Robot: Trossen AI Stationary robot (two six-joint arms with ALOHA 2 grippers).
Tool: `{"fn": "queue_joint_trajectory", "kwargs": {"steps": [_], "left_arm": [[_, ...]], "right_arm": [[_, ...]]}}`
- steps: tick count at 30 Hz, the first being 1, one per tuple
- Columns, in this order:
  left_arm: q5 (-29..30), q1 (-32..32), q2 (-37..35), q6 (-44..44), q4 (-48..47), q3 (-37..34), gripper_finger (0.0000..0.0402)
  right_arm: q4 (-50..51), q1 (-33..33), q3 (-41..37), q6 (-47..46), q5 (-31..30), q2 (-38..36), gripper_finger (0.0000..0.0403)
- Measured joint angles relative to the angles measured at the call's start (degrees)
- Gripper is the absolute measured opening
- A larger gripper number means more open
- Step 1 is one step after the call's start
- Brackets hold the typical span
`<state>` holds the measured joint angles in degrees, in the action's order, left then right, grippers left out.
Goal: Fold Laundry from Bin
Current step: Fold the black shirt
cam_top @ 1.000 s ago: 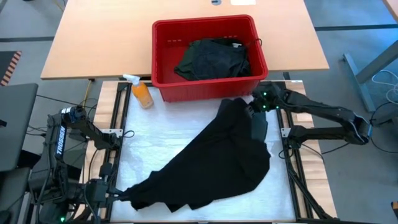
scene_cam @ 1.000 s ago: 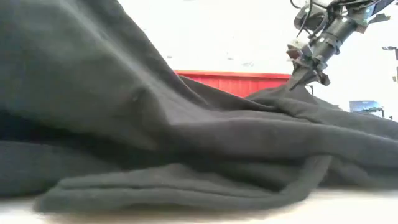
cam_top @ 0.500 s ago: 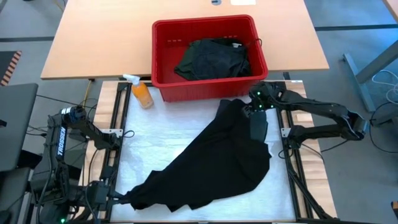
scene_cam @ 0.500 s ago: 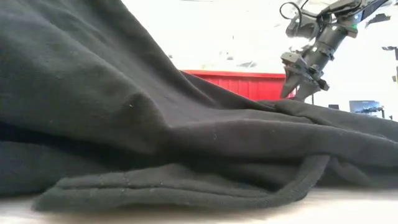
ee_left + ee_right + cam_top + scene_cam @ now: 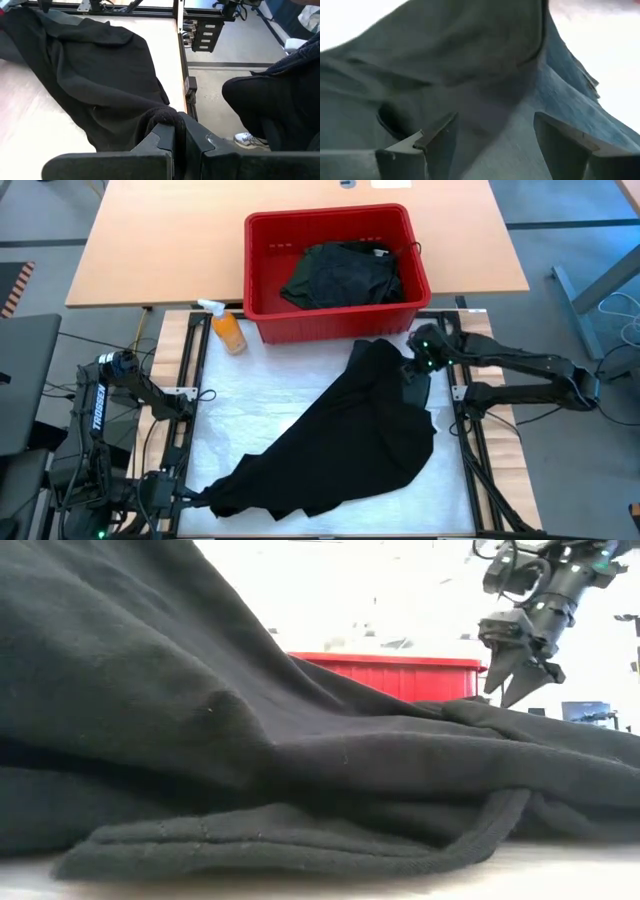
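I see my right gripper (image 5: 520,665) wide open, holding nothing, just above the black garment (image 5: 350,440); left gripper (image 5: 176,131) pinches its corner.

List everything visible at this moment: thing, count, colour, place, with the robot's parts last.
black garment: 1, black, spread diagonally on the white work surface
laundry in bin: dark pile, inside the bin
bin: 1, red, on the wooden table
spray bottle: 1, orange, left of the bin
person: dark clothes, white shoe, beside the table
left gripper: shut on the black garment's near corner
right gripper: open, just above the black garment near the bin
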<state>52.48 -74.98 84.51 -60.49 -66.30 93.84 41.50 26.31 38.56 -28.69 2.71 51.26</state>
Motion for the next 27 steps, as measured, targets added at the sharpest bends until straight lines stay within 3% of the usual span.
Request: {"fn": "queue_joint_trajectory", "kwargs": {"steps": [11, 21, 27], "left_arm": [[-0.41, 0.0, 0.0, -2.29, -0.16, 0.0, 0.0], [-0.16, 0.02, 0.0, -1.74, -0.18, 0.0, 0.0], [-0.15, 0.02, 0.0, -1.67, -0.17, 0.0, 0.0]], "right_arm": [[-18.47, 4.01, -8.18, -2.76, 0.1, -3.19, 0.0286], [-15.8, 2.47, -8.13, -4.79, -0.21, -1.0, 0.0286], [-23.22, -0.77, -8.14, -5.51, -2.63, 2.99, 0.0285]]}}
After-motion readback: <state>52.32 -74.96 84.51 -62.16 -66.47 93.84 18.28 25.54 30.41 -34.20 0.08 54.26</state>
